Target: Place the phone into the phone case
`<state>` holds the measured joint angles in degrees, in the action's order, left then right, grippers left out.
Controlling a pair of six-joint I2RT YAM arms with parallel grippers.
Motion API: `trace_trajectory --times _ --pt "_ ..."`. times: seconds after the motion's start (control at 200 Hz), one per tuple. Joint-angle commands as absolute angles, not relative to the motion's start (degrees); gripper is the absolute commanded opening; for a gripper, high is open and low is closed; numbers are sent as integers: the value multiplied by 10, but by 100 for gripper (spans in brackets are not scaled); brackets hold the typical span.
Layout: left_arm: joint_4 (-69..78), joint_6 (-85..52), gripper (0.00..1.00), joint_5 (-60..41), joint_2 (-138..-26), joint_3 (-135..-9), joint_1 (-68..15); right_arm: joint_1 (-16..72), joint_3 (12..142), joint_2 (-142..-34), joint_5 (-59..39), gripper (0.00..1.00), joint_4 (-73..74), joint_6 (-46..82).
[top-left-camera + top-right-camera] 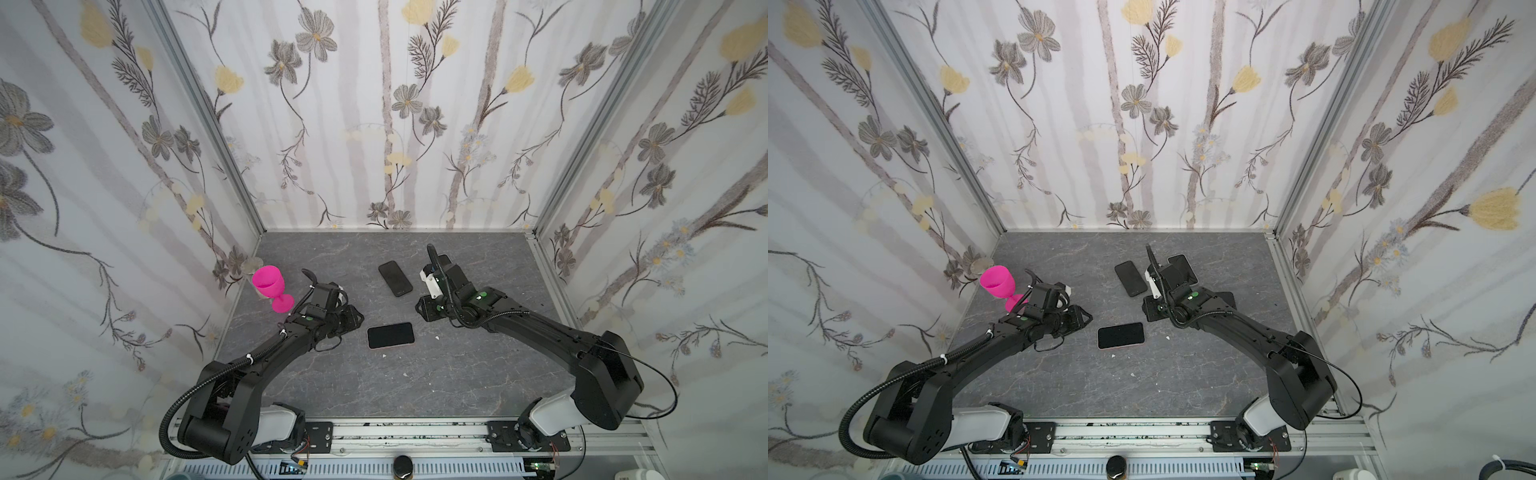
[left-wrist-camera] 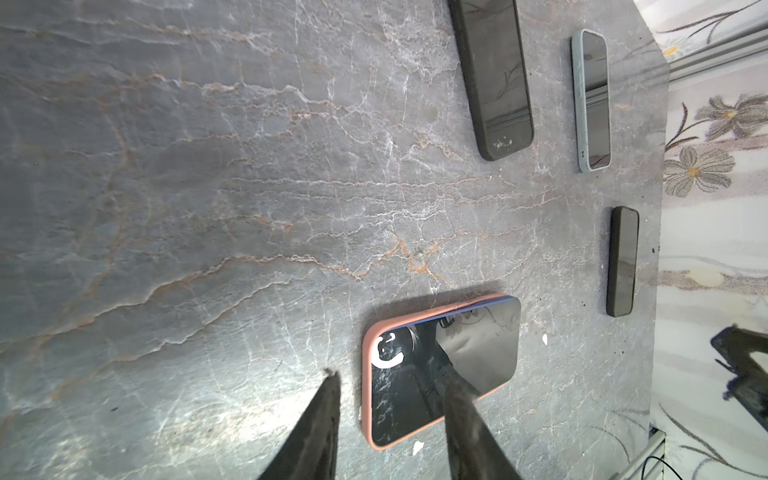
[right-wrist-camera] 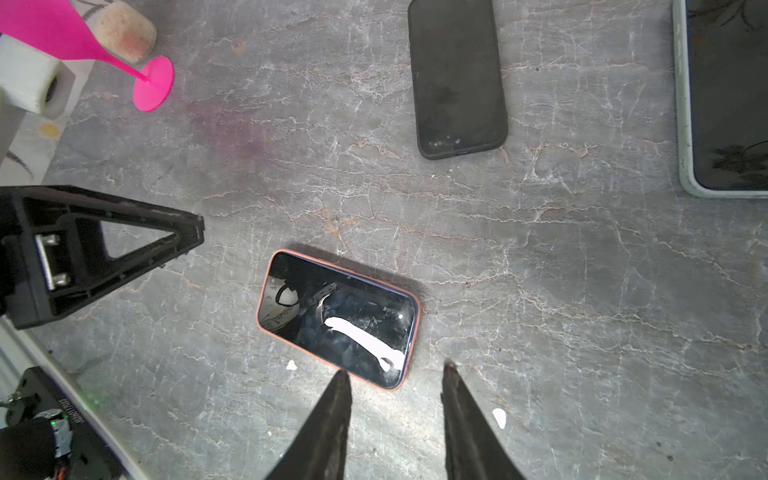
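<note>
A grey marbled bench (image 1: 457, 374) fills the floor of a booth with flowered walls. Two black arms reach in from the near rail, the left arm (image 1: 257, 361) and the right arm (image 1: 540, 332), both bent low towards the middle.

A bright pink goblet (image 1: 268, 282) stands upright at the back left, close to the wall and just behind the left arm's wrist.

The phone (image 1: 390, 335) lies flat mid-bench with its dark screen up and its long side running across. It sits inside a salmon-pink case (image 2: 366, 395), whose rim frames it on all sides. A thin blue strip shows inside the rim along one long side.

Farther back lies a black phone (image 1: 395, 278), angled and apart from the cased one. A phone in a pale grey-green case (image 2: 592, 99) and another dark phone (image 2: 622, 262) lie to the right, partly hidden under the right arm in both top views.

The left fingers (image 2: 328, 407) are spread apart and hold nothing, with their tips just beside the phone's left end. The right fingers (image 3: 453, 395) are also parted and empty, near the phone's right rear corner and not touching it.

Small white flecks (image 3: 498, 417) dot the bench around the phone.
</note>
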<state>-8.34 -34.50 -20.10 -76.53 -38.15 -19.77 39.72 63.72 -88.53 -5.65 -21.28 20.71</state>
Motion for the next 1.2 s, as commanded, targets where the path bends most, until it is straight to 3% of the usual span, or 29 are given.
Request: trace_trajectory --times 0.0,0.549,1.194 --pt "-81 -352 41 -229 -791 -389 -197 396 653 -930 -78 34 -227 198" --pt "-48 -345 30 -264 -889 -398 -216 396 674 -1062 -145 24 -222 206" --pt "-36 -338 19 -245 -913 -389 -226 401 673 -1112 -121 15 -253 209"
